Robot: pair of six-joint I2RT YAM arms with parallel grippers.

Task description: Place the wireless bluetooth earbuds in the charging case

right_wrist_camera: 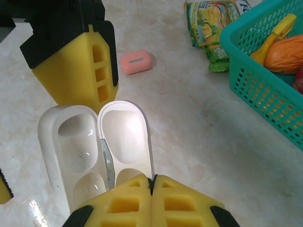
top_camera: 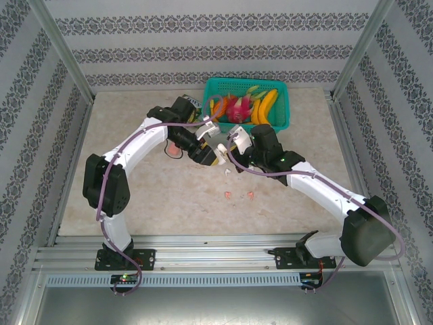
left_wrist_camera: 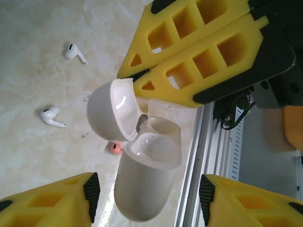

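Observation:
A white charging case [left_wrist_camera: 142, 189] hangs open above the table, its lid [left_wrist_camera: 106, 113] swung back. My right gripper [right_wrist_camera: 151, 182] is shut on the rim of the lid [right_wrist_camera: 125, 127]. The case body [right_wrist_camera: 71, 137] lies beside it with bare wells. My left gripper [left_wrist_camera: 149, 191] straddles the case body, open, with a gap at each pad. Two white earbuds [left_wrist_camera: 73, 51] [left_wrist_camera: 51, 117] and two pink ones [left_wrist_camera: 115, 148] lie on the table below. From above, the grippers meet at the case [top_camera: 218, 143], with pink earbuds [top_camera: 228, 195] [top_camera: 252, 196] nearer the front.
A pink case [right_wrist_camera: 136, 62] lies shut on the table behind the left gripper. A teal basket [top_camera: 281, 101] of fruit stands at the back, with a snack packet [right_wrist_camera: 208, 23] beside it. An aluminium rail [left_wrist_camera: 194, 156] runs along the near table edge.

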